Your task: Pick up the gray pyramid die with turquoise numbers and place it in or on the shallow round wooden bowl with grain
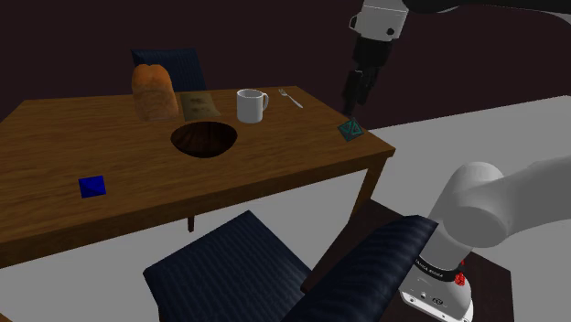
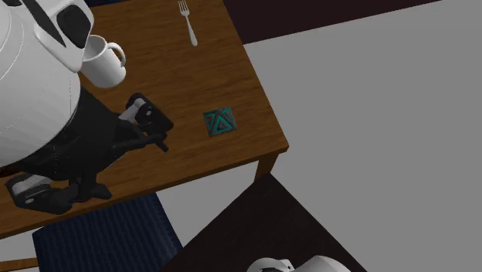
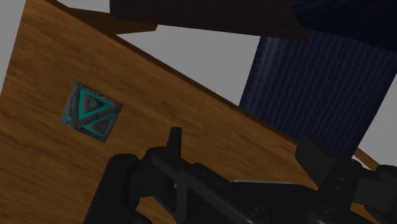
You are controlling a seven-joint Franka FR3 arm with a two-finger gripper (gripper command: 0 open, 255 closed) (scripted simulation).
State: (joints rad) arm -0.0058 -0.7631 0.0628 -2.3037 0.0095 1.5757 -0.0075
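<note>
**Shoulder view**
- Die: grey with turquoise marks, lying on the table by a corner, untouched.
- Gripper: hangs just above the die, apart from it.
- Bowl: dark wood, well apart from the die toward this view's left, nothing in it.
- Mug and fork: beyond the die, the fork nearer to it.
- Loaf and packet: farther from the die than the mug.
- Blue square: farthest from the die.

**Second exterior view**
- Die: near the table's edge and corner.
- Gripper: off the die toward this view's left, not touching it.
- Mug and fork: well apart from the die.

**Wrist view**
- Die: off to one side of the fingers, not between them.
- The fingers stand spread with nothing clasped, so the hand is empty.

**Progress**
- Nothing is done yet.
- Centring over the die, descent, grasp, carry and release into the bowl all remain.

**Obstacles**
- The mug sits closest to the line from the die to the bowl. A raised carry should probably clear it.
- The edge is close to the die, so a clumsy nudge might tip it off.
</note>
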